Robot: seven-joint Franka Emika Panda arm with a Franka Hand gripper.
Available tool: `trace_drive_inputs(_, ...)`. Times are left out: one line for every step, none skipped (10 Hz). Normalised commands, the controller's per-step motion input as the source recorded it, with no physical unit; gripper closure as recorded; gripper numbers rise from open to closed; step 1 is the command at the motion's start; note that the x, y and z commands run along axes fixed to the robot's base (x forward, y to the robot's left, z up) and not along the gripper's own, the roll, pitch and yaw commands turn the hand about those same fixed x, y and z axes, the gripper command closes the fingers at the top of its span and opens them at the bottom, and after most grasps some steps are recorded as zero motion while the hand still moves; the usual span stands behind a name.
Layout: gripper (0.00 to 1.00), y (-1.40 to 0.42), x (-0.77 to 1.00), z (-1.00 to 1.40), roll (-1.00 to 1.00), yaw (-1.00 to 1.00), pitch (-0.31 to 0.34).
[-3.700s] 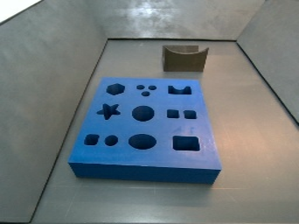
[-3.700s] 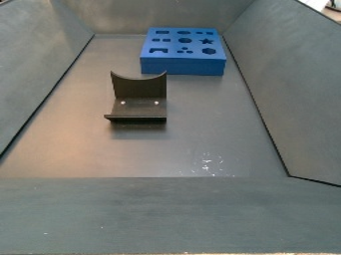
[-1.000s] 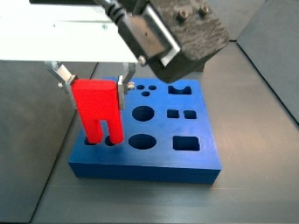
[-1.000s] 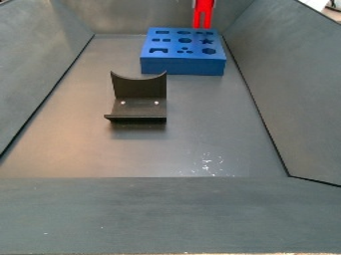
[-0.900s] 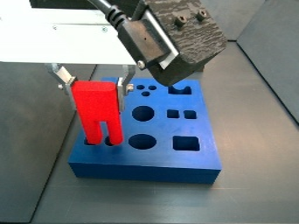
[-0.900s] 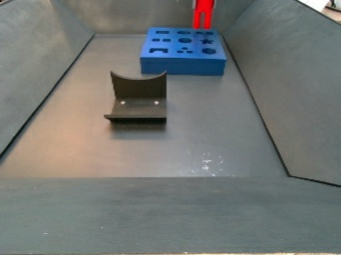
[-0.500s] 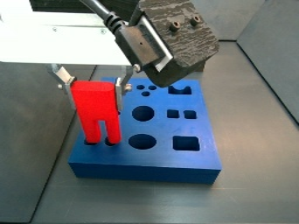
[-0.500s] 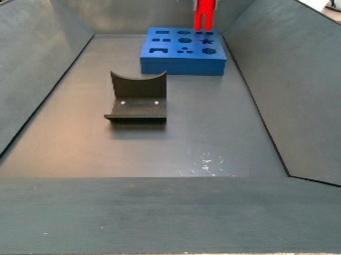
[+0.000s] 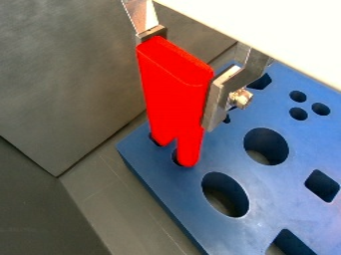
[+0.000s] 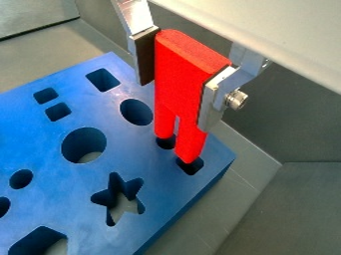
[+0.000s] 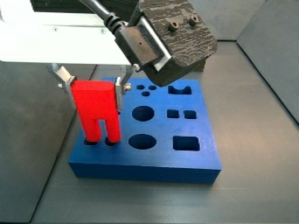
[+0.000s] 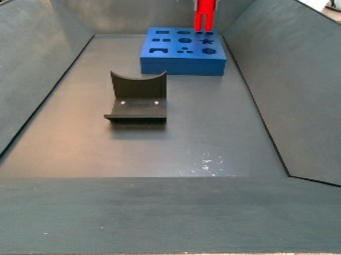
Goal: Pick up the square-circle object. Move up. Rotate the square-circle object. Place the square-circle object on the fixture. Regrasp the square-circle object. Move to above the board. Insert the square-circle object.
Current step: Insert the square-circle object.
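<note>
**Desk:** While the small bright red plastic square-circle object [image 9: 173,100] hangs upright over the large flat blue board with shaped holes [image 9: 266,199], what is the pincer [image 9: 180,75] doing?

**Photographer:** It is clenched on the upper part of the red piece, one silver finger [image 9: 224,95] flat against each side. The piece's long axis runs straight down from the pincer, its two legs pointing at the board.

**Desk:** How close is it to going in?

**Photographer:** In both wrist views the leg tips stand at the mouths of a pair of holes by the board's corner [image 10: 186,159], and appear to be still just above them. By my reading, the insertion is yet to start, and the coming move is a straight push down along that axis.

**Desk:** What do the side views add?

**Photographer:** In a side view the red piece [image 11: 96,109] stands at the near left part of the board [image 11: 176,162]. Only in a side view does the small dark olive-grey fixture with the curved dip [image 12: 136,97] show, bare on the tray floor and well apart from the board [image 12: 180,55]; there the red piece [image 12: 205,14] is cut by the frame edge and the fingers cannot be seen.
</note>
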Motion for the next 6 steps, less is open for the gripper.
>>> trace_drive_inputs(1.00, 0.00, 0.03, -0.02, 0.07, -0.05, 0.000)
trace_drive_inputs(1.00, 0.00, 0.05, -0.02, 0.08, -0.05, 0.003)
trace_drive_inputs(1.00, 0.00, 0.00, -0.06, 0.10, -0.03, 0.000)
trace_drive_inputs(1.00, 0.00, 0.00, -0.12, 0.11, 0.00, 0.000)
trace_drive_inputs(1.00, 0.00, 0.00, -0.15, 0.10, 0.00, 0.000)
trace_drive_inputs(1.00, 0.00, 0.00, -0.18, 0.14, 0.00, 0.000)
